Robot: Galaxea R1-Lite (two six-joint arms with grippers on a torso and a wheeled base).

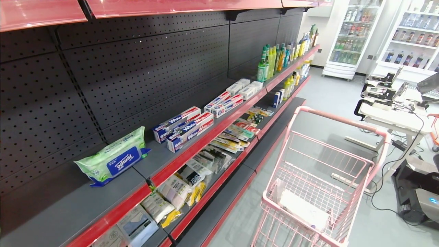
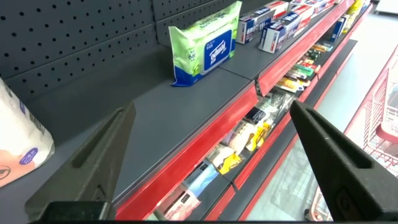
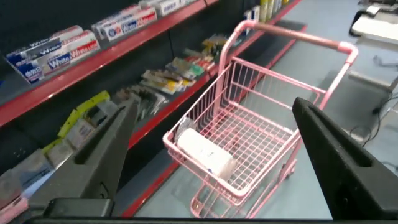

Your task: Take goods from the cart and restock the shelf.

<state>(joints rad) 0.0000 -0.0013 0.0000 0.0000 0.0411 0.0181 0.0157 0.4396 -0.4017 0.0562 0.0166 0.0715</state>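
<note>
The left gripper (image 2: 212,107) hangs over the near end of the shelf (image 2: 174,124), its two dark fingers (image 2: 93,165) spread wide with nothing between them. Beside it on the same grey board stands a paper pack (image 2: 18,140), white with peach print and partly cut off at the picture's edge.

The right gripper (image 3: 214,104) is spread just as wide and empty, held above the pink cart (image 1: 343,120). The cart stands on the grey floor (image 1: 325,92) beside the shelf but apart from it. In its wire basket lies one white pack (image 3: 205,154), at the end away from the handle and close to the wire wall.

Farther along the board, well apart from the paper pack, a green pack of wipes (image 1: 113,157) with a blue label sits tilted before the black pegboard (image 1: 154,68). Past it, two long toothpaste boxes (image 1: 185,128) lie side by side near the red front edge. Then come more such boxes (image 1: 223,103), and a few white boxes (image 1: 245,89) beyond them. A row of green and yellow bottles (image 1: 271,61) stands upright farther still.

One level down, flat packets (image 1: 178,188) lie overlapping, with toothbrush packs (image 1: 236,135) beyond them.

Behind the cart is a white desk (image 1: 394,118), and at the far wall a glass-door fridge (image 1: 353,34) stocked with bottles
</note>
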